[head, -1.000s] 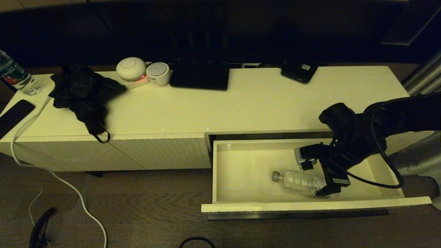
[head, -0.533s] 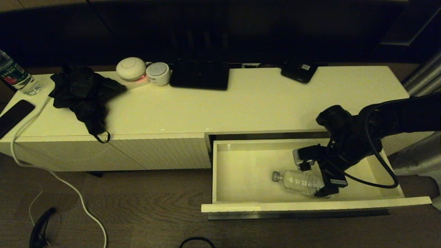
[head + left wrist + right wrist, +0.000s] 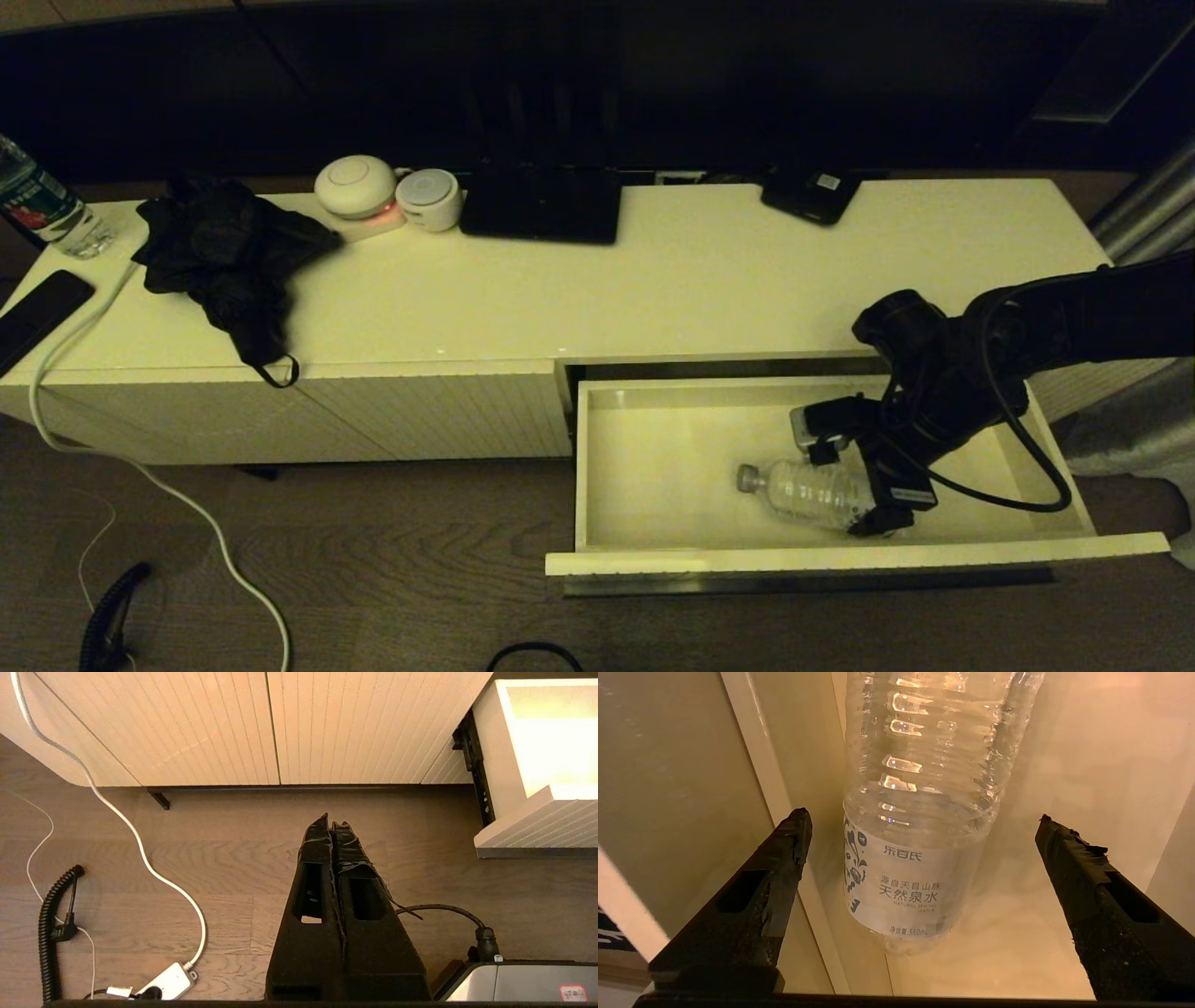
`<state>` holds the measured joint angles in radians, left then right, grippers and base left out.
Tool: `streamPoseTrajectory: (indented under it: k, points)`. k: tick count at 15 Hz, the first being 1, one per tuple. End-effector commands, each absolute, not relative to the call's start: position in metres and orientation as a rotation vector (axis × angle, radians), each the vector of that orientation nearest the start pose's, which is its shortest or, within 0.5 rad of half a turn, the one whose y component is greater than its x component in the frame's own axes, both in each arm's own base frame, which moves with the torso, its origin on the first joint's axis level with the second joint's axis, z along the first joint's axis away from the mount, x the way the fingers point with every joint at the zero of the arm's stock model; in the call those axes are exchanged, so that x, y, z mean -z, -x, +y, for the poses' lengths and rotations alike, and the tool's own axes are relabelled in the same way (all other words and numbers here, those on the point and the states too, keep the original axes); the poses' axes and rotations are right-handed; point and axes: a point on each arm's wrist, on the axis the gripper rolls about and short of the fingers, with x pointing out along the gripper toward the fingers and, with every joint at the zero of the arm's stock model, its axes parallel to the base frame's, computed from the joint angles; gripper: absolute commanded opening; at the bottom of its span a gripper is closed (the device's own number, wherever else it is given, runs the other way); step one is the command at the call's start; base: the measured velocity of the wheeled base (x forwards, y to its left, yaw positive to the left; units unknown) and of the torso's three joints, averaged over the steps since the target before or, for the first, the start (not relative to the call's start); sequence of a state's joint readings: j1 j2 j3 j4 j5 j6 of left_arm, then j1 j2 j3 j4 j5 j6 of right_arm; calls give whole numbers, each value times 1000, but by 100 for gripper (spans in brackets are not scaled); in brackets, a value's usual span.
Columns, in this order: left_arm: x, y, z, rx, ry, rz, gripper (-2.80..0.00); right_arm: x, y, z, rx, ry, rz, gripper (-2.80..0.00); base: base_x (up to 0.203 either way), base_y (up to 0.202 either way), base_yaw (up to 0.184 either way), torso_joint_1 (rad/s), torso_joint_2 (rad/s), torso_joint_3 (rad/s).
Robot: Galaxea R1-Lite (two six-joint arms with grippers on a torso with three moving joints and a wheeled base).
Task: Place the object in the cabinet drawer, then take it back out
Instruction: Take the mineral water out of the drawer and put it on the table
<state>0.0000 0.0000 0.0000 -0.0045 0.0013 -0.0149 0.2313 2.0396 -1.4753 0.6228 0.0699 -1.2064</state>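
Note:
The clear water bottle (image 3: 803, 493) lies on its side on the floor of the pulled-out cabinet drawer (image 3: 840, 558), grey cap pointing to the robot's left. My right gripper (image 3: 851, 490) hangs open inside the drawer at the bottle's base end. In the right wrist view its fingertips stand wide apart on either side of the bottle (image 3: 920, 812), touching nothing, and the gripper (image 3: 922, 820) holds nothing. One finger (image 3: 784, 858) hangs close to the drawer's front wall (image 3: 761, 765). My left gripper (image 3: 332, 825) is shut and empty, over the wooden floor before the cabinet (image 3: 233, 728).
On the cabinet top (image 3: 709, 280) lie a black cloth (image 3: 229, 261), two white round devices (image 3: 355, 187), a black box (image 3: 541, 205), a dark phone (image 3: 37, 313) and a bottle with a green-and-red label (image 3: 42, 210). A white cable (image 3: 140, 467) trails to the floor.
My right arm has crept slightly down, the open gripper staying over the bottle's base end. The bottle has not moved.

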Motion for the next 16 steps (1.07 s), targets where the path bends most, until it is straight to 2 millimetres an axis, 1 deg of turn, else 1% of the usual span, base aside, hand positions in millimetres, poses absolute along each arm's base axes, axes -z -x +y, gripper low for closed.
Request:
streamPoseTrajectory:
  k: [1,6,7,8,16]
  points:
    - [-75,23,0,-1,15,-5,-280,-138,-354,85,-966,1143,893,0,0,0,0,0,0,0]
    - [-76,23,0,-1,15,-6,-280,-137,-354,86,-968,1143,895,0,0,0,0,0,0,0]
    - [-75,23,0,-1,15,-5,-280,-138,-354,86,-968,1143,894,-238,0,0,0,0,0,0]
    - [-76,23,0,-1,15,-6,-280,-137,-354,86,-969,1144,895,-280,0,0,0,0,0,0]
    - [-75,23,0,-1,15,-5,-280,-135,-351,86,-977,1143,904,-280,0,0,0,0,0,0]
